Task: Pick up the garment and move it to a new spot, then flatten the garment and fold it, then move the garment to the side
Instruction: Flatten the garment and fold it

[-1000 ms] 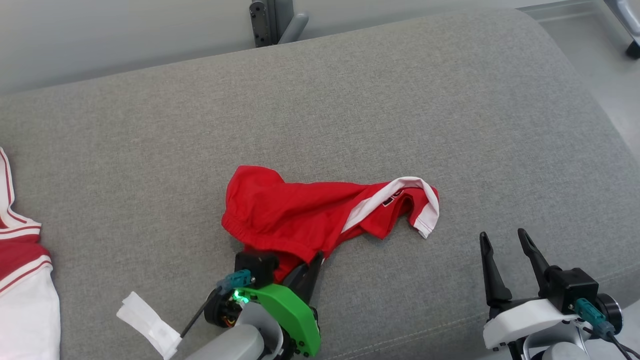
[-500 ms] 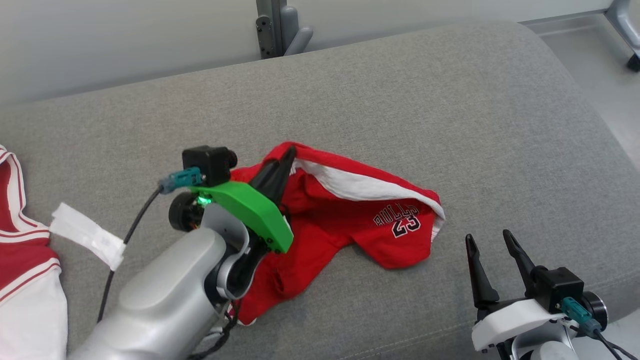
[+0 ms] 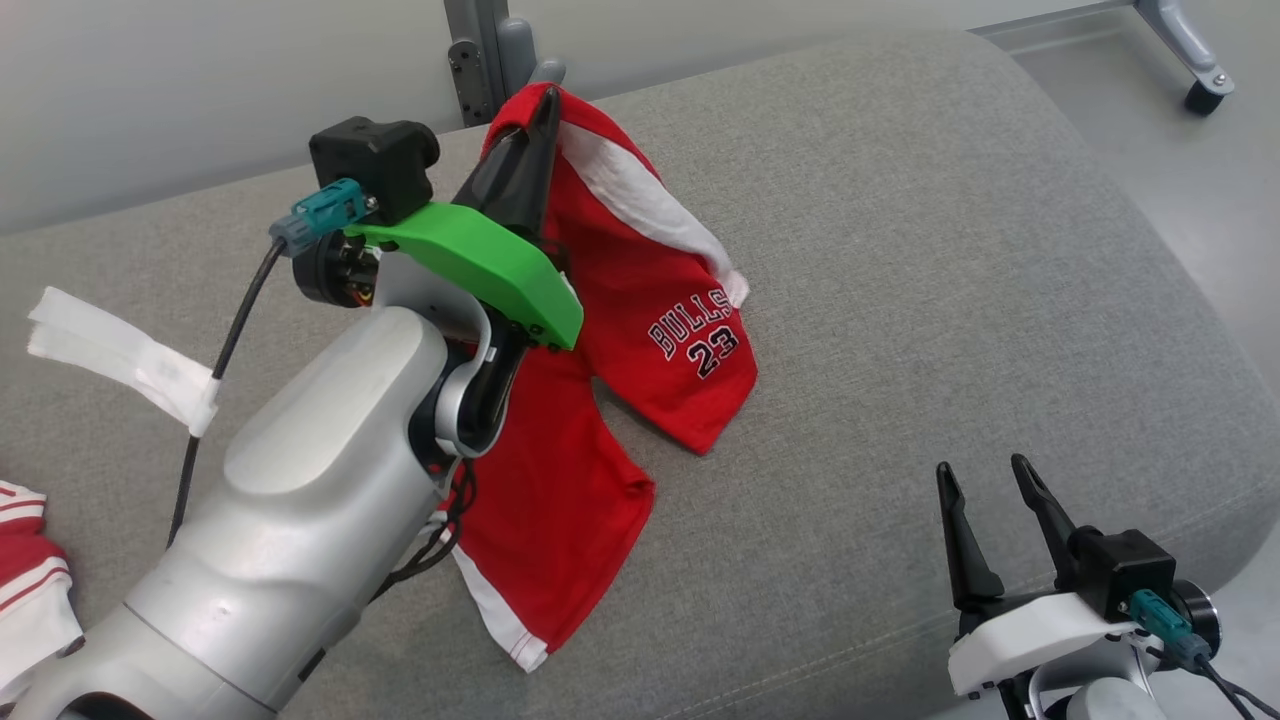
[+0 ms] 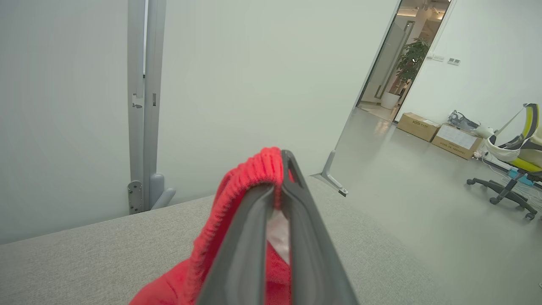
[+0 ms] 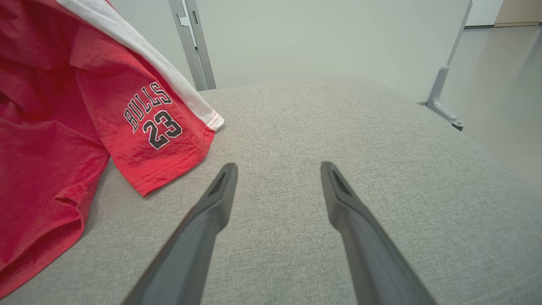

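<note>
Left gripper (image 3: pixel 545 100) clamps waistband of red mesh shorts (image 3: pixel 660 395) | shorts hang lengthwise below | right gripper (image 3: pixel 980 467) gaping, empty, nearest the hem.

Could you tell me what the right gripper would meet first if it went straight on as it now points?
Most likely the bare grey cushion; the red shorts hang clear, left of the right gripper, though depth is unclear.

Left end effector (image 3: pixel 545 100) high — clamped, right end effector (image 3: pixel 982 468) splayed
</note>
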